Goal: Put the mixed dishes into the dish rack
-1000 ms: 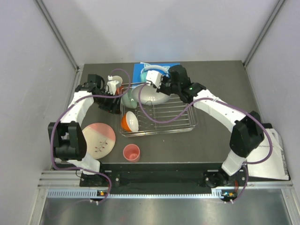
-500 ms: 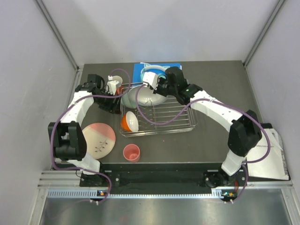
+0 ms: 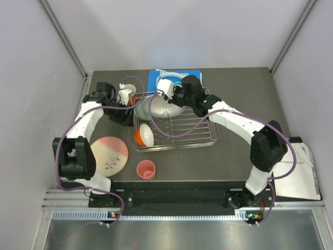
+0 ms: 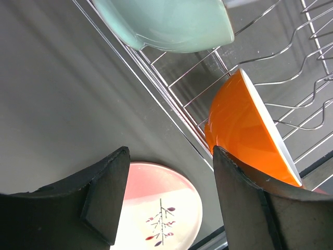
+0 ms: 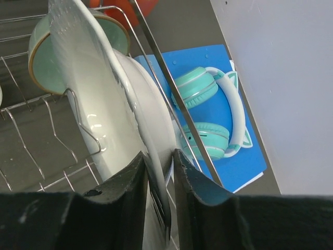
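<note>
Plate inside right gripper (wrist view)

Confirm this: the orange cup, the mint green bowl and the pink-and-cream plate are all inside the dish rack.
No. The top view shows the pink-and-cream plate lying on the table outside the dish rack; the orange cup and mint green bowl are inside it.

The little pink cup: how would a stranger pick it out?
Find the wire dish rack at the centre. Just outside its near left corner stands the coral pink cup, upright and alone. The pink-and-cream plate to its left is flat and larger; the cup is small and deep.
</note>
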